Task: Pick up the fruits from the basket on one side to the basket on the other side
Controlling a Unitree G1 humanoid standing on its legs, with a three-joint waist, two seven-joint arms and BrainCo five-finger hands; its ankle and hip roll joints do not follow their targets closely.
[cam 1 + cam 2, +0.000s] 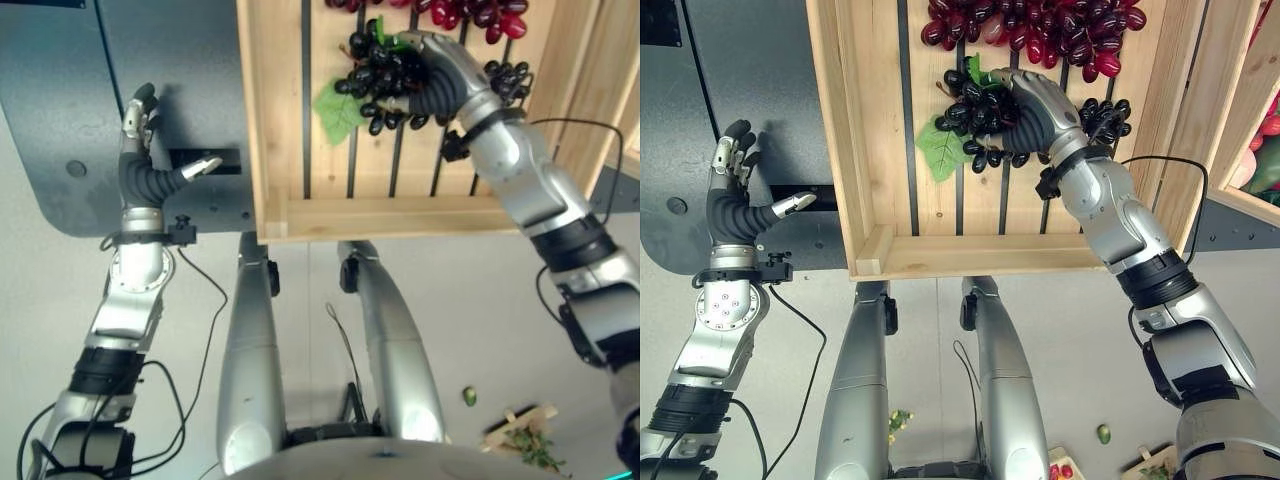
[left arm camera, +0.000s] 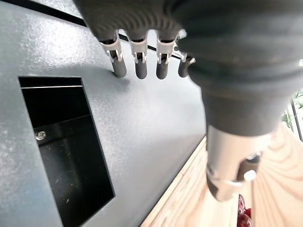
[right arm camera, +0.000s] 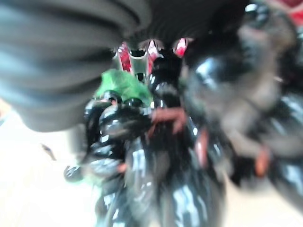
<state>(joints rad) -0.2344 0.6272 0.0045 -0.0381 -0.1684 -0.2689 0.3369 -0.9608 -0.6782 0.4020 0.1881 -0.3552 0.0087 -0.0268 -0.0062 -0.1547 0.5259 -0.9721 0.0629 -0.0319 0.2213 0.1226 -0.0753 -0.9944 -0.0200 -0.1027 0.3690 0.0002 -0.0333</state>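
The right hand [image 1: 1032, 108] sits in the upper middle of the frame inside a slatted wooden crate [image 1: 872, 150], which serves here as the basket. Its fingers are curled round a bunch of black grapes [image 1: 975, 112] with a green leaf [image 1: 943, 150] hanging at the bunch's lower left. The right wrist view shows the glossy black berries pressed close against the palm, so the grip looks seated on the bunch rather than on a single berry. A second, smaller black bunch [image 1: 1104, 116] lies just beside the wrist, and a bunch of red grapes [image 1: 1040, 28] lies along the top edge of the frame. Another crate [image 1: 1252, 160] with red and green fruit shows at the right edge; this is probably where the bunch should go.

The left hand [image 1: 150, 170] rests at the left of the frame over the dark grey desk [image 1: 60, 110], fingers straight and holding nothing.

To do this step well, the right hand should lift straight up out of the crate before moving sideways, so the dangling berries and leaf clear the wooden wall. The grip should stay firm near the stem, since loose berries may slip, and the wrist should avoid dragging the neighbouring black bunch along.
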